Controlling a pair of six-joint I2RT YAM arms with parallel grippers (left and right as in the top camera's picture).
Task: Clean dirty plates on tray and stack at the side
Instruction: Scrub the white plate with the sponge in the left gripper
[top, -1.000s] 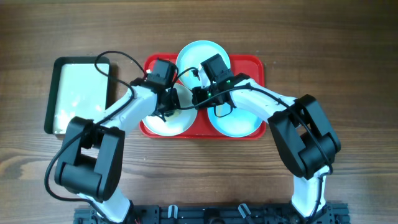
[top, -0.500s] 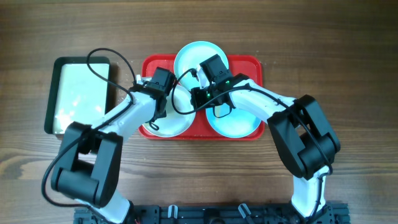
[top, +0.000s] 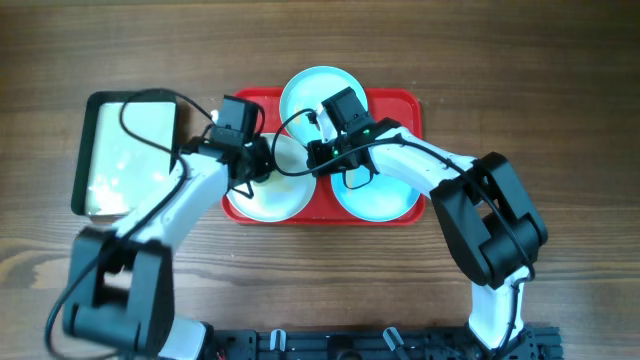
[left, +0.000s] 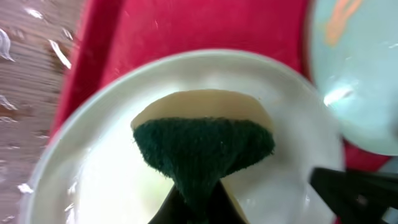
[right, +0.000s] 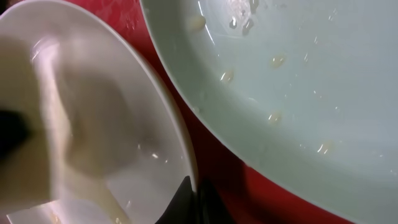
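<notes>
Overhead, my left gripper (top: 256, 160) is pinching a sponge (left: 202, 148) and holding it just above the white plate (top: 272, 198). My right gripper (top: 312, 157) is pinching that plate's rim. The plate is sitting on the tray (top: 402, 104), at its left side.

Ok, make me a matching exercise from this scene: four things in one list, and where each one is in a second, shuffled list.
Things:
1. sponge
2. white plate
3. cream pan
4. far turquoise plate

Places:
A. on the table, left of the tray
B. pinched in the left gripper
C. overhanging the tray's far rim
D. on the tray, under the sponge

Pairs: 1-B, 2-D, 3-A, 4-C
</notes>
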